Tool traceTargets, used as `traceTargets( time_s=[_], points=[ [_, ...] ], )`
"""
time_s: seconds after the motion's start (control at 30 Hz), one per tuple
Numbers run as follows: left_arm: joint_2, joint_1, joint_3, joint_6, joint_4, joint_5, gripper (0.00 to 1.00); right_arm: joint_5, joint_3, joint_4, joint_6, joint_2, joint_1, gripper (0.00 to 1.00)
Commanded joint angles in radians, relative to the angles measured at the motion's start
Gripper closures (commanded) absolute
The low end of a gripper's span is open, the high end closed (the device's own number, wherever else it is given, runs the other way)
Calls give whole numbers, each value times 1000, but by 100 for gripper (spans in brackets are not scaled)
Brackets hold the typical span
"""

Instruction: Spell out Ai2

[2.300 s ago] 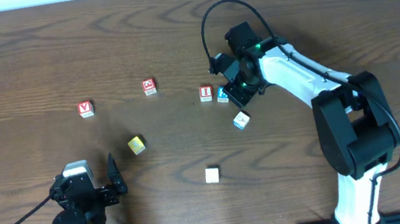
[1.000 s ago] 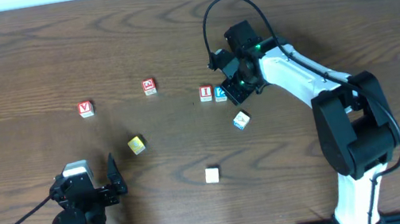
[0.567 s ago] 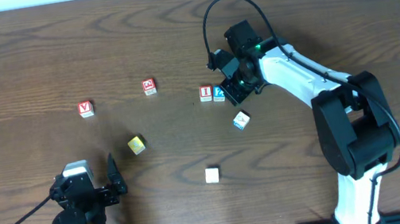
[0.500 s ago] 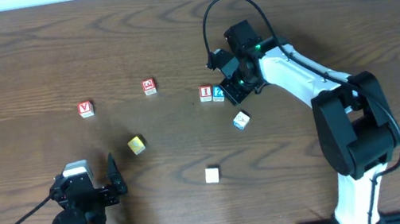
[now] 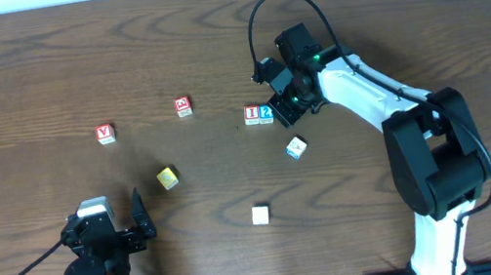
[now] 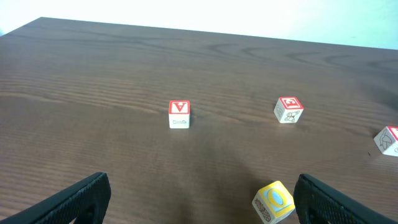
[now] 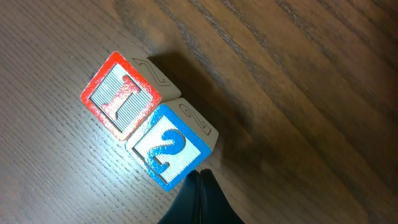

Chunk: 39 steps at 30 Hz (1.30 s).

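The red-framed "I" cube (image 5: 252, 115) and the blue-framed "2" cube (image 5: 265, 113) sit side by side and touching, right of the table's middle. In the right wrist view the "I" cube (image 7: 121, 102) lies up-left of the "2" cube (image 7: 171, 149). My right gripper (image 5: 281, 107) is shut and empty, and its tips (image 7: 200, 178) rest against the "2" cube's near corner. The red-framed "A" cube (image 5: 105, 133) stands alone far to the left and also shows in the left wrist view (image 6: 179, 114). My left gripper (image 5: 106, 219) is open and empty near the front edge.
A red-framed cube with another character (image 5: 182, 106) lies between the "A" and "I" cubes. A yellow cube (image 5: 167, 177) sits just ahead of my left gripper (image 6: 199, 208). A white cube with blue marks (image 5: 297, 147) and a plain white cube (image 5: 260, 215) lie nearer the front.
My shut right gripper has pushed the "2" cube left and turned it, so it now sits squarely against the "I" cube. The left arm has not moved.
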<state>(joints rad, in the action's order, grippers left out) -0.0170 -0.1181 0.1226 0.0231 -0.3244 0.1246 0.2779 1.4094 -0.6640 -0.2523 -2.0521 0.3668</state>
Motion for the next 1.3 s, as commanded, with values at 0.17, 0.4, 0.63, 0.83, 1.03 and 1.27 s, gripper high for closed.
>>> traceTargets(
  time_s=[0.17,0.4,0.63,0.83,1.03,1.27],
  points=[
    [5,-6,-22,0,-7,2,5,-166,-10,15,49,6,-8,99],
    [5,-6,-22,0,-7,2,5,-256,-10,-31,76,205,-57,15],
    [5,-6,-22,0,-7,2,5,-290,-149,-77,76,615,-76,1],
    [5,-6,-22,0,-7,2,5,-305,-475,42,76,1083,-81,1],
    [5,-6,-22,0,-7,2,5,-297,-705,42,76,1366,-85,1],
    [5,-6,-22,0,-7,2,5,-296,-834,-120,109,1478,-85,1]
  ],
)
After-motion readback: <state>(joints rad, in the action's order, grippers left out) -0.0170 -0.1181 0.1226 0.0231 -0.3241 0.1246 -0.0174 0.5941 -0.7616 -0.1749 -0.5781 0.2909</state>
